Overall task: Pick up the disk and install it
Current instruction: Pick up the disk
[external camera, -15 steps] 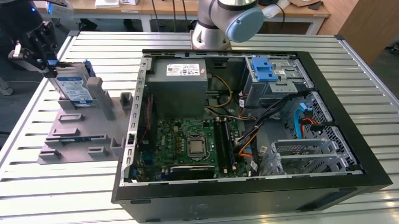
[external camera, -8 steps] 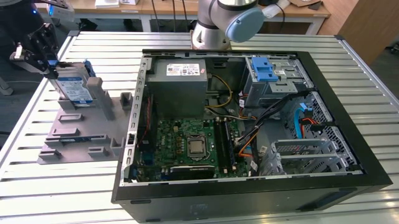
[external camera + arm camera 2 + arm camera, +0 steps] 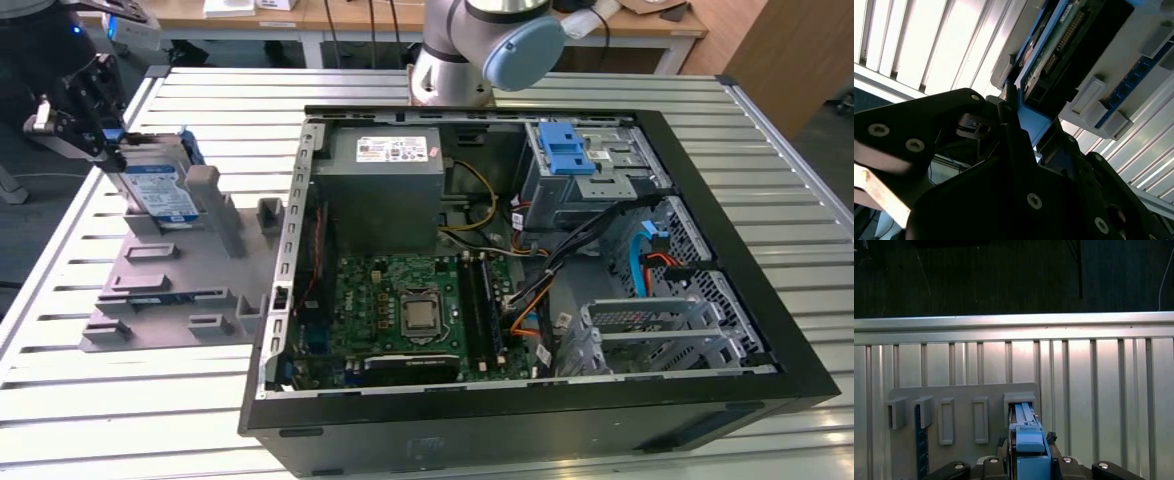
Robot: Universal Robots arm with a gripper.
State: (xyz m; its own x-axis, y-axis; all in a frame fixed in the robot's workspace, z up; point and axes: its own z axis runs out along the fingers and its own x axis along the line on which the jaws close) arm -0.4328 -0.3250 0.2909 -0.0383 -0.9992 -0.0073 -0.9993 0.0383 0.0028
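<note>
One disk (image 3: 158, 188) stands on edge at the exterior view's left, its labelled face turned toward that camera and its lower end seated in a slot of the grey fixture (image 3: 174, 285), which lies flat on the slatted metal table (image 3: 107, 420). The gripper (image 3: 112, 140) is at the disk's upper end. In the first wrist view the jaws sit narrow on either side of the blue carrier frame (image 3: 1029, 455), so I judge it to be clamped on the disk rather than hovering. From there the disk's thin edge runs straight away from the gripper into the slot bracket (image 3: 1021, 399), so its long axis lies in line with the gripper's own reach, and it would leave the slot back along that line. The second wrist view shows the green board side of the disk (image 3: 1059, 45) just past the fingers (image 3: 1006, 112). The open computer case (image 3: 747, 395) lies well apart, toward the exterior view's right, with the silver drive cage (image 3: 594, 175) at its near right corner.
</note>
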